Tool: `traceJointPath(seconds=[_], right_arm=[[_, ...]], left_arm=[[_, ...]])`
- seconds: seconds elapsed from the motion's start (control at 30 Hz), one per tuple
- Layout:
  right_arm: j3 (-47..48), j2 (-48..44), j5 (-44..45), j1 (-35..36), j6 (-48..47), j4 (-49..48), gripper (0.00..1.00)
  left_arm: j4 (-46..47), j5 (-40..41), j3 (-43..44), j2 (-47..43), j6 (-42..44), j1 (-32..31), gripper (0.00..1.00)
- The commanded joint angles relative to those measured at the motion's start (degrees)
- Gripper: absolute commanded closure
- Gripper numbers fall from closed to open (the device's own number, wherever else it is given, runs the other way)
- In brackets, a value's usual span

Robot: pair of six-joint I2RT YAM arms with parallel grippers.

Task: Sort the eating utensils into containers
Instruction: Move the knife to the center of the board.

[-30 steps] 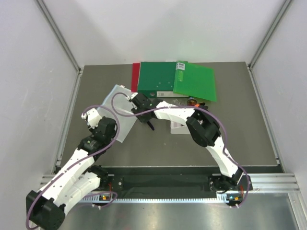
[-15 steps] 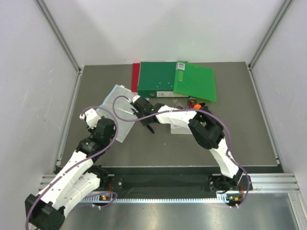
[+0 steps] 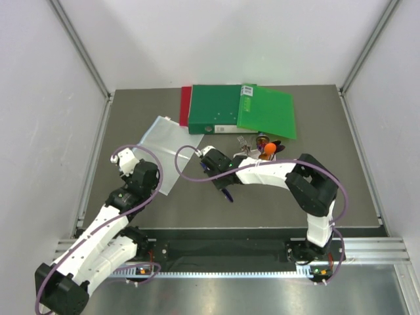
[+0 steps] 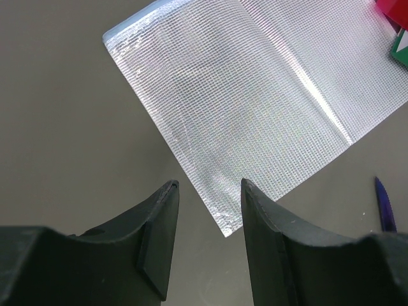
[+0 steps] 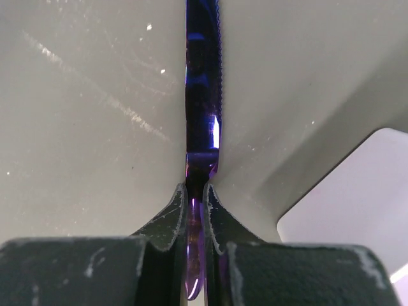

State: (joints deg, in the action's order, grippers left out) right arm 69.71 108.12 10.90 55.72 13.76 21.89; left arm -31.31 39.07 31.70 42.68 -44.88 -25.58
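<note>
My right gripper [image 5: 196,191] is shut on a dark blue-purple metallic knife [image 5: 203,95], whose serrated blade points away from the camera, low over the table. In the top view this gripper [image 3: 220,180] is near the centre, with the knife [image 3: 227,194] sticking out toward the near edge. The knife's tip also shows in the left wrist view [image 4: 384,205]. A cluster of utensils [image 3: 262,146], orange and silver among them, lies behind my right forearm. The white bin is mostly hidden by that arm. My left gripper [image 4: 207,188] is open and empty, just short of the clear sheet's near corner.
A clear mesh plastic sheet [image 3: 164,141] lies flat at the left; it fills part of the left wrist view [image 4: 255,102]. Green folders [image 3: 239,108] over a red one [image 3: 185,105] lie at the back. A raised rail [image 3: 262,230] runs along the near table edge.
My right arm has drawn back toward the right and the near side with the knife in its jaws, uncovering the sheet. My left arm has barely moved.
</note>
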Motion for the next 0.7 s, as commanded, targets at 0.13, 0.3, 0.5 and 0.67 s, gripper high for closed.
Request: traceJointPath(seconds=[0.13, 0.3, 0.5, 0.67], right_arm=[[1.7, -4.8, 1.3, 1.0, -1.4, 0.2, 1.0], [1.9, -5.9, 2.6, 1.0, -2.4, -1.1, 1.0], [2.8, -4.3, 2.5, 1.0, -2.7, 0.1, 1.0], [2.2, -3.8, 0.2, 0.9, -3.0, 0.1, 0.67]], left_arm=[[0.7, 0.7, 0.3, -0.4, 0.1, 0.2, 0.51], [0.6, 0.8, -0.3, -0.9, 0.1, 0.2, 0.51], [1.1, 0.7, 0.0, 0.0, 0.4, 0.2, 0.51], [0.9, 0.7, -0.1, 0.1, 0.3, 0.2, 0.51]])
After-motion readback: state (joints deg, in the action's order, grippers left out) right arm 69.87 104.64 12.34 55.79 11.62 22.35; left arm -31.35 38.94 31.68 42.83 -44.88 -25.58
